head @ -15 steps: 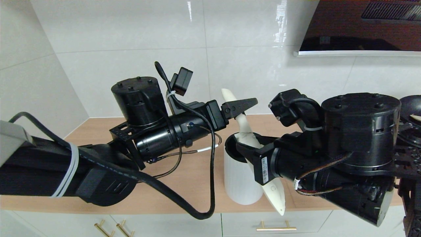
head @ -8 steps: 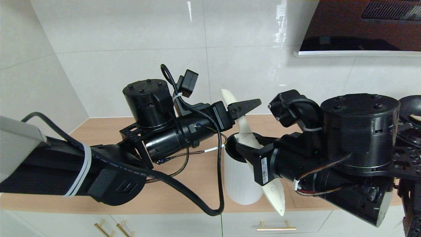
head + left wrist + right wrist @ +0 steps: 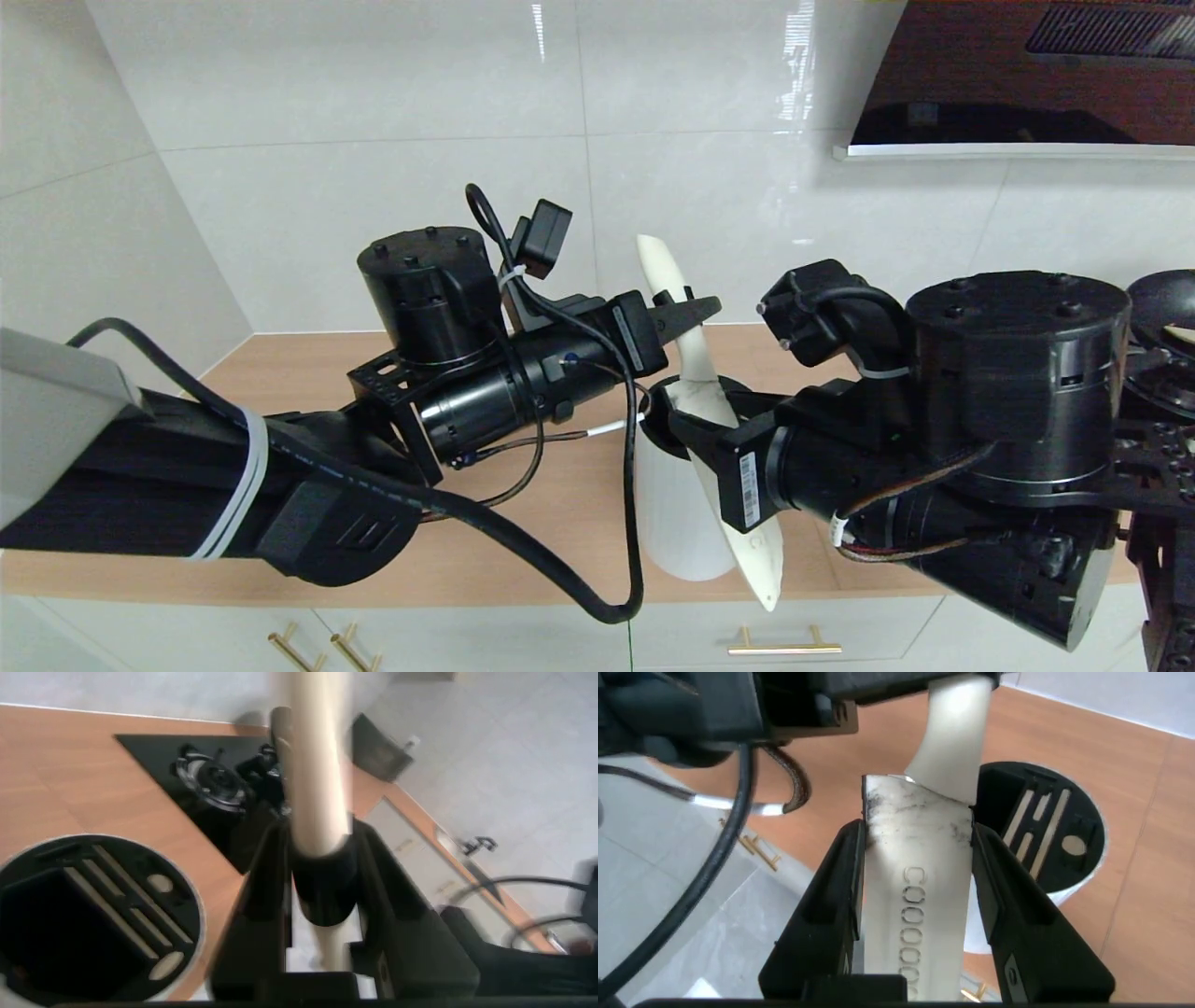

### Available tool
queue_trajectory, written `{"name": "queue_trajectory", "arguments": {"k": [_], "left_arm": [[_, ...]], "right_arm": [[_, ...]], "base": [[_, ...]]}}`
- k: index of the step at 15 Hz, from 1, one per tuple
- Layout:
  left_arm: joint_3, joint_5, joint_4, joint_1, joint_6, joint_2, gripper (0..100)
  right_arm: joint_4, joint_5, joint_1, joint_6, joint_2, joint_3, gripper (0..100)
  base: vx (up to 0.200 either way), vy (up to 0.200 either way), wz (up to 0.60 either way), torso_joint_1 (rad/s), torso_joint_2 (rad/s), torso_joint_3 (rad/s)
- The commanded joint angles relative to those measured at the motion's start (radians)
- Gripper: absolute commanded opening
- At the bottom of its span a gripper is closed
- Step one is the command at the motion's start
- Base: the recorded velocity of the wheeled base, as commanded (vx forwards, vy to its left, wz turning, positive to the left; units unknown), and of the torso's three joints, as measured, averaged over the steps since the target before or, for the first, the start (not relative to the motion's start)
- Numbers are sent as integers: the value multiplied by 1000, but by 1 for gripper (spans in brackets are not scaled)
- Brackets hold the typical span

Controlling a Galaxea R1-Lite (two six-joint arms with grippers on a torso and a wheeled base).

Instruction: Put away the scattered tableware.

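A white knife with a cream handle (image 3: 658,266) and pale blade (image 3: 761,560) stands nearly upright over the counter, in front of a white cylindrical holder (image 3: 672,504) with a black slotted top (image 3: 93,915). My right gripper (image 3: 709,420) is shut on the blade (image 3: 915,887), one finger on each flat edge. My left gripper (image 3: 686,313) comes in from the left and is shut on the handle (image 3: 313,765) higher up. In the right wrist view the holder's slots (image 3: 1046,831) lie just behind the blade.
The wooden counter (image 3: 280,373) runs along a tiled wall. A black hob with a burner (image 3: 210,775) and a dark pan (image 3: 1162,308) lie to the right, under a hood (image 3: 1027,75). Drawers with gold handles (image 3: 784,646) sit below the front edge.
My left gripper moved right to the handle and closed on it. The knife rose slightly and stands a little straighter, with my right gripper still on the blade.
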Motion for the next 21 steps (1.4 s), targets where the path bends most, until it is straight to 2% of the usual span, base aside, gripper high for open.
{"name": "queue_trajectory", "arguments": {"k": [1,6,7,9,11,12,15,17,19,20,21], "left_arm": [[0,0,0,0,0,-5,0],[-1,3,-1,0,0,-15,0],[-1,5,-20,0,0,-18,0],[7,8,-89,0,14,-22,0],[13,8,-98,1,23,-51,0],[20,8,-100,6,44,-66,0],[31,20,-101,52,244,-83,0],[31,58,-101,53,304,-98,0],[39,78,-112,53,433,-118,0],[45,80,-138,53,471,-117,0],[56,77,-207,53,495,-109,0]], "right_arm": [[-3,-1,0,0,0,-1,0],[-51,-16,0,2,0,1,0],[-52,-16,0,2,0,1,100],[-54,-19,0,3,-6,3,100],[-54,-21,-2,2,-29,4,100],[-54,-21,-9,0,-54,10,100],[-52,-21,-81,-47,-143,32,100],[-52,-19,-121,-52,-164,33,100],[-52,-19,-152,-61,-172,33,100],[-52,-19,-156,-63,-170,35,100],[-52,-19,-158,-63,-167,39,100]], "base": [[0,0,0,0,0,0],[0,0,0,0,0,0],[0,0,0,0,0,0],[0,0,0,0,0,0],[0,0,0,0,0,0],[0,0,0,0,0,0],[0,0,0,0,0,0],[0,0,0,0,0,0],[0,0,0,0,0,0],[0,0,0,0,0,0],[0,0,0,0,0,0]]}}
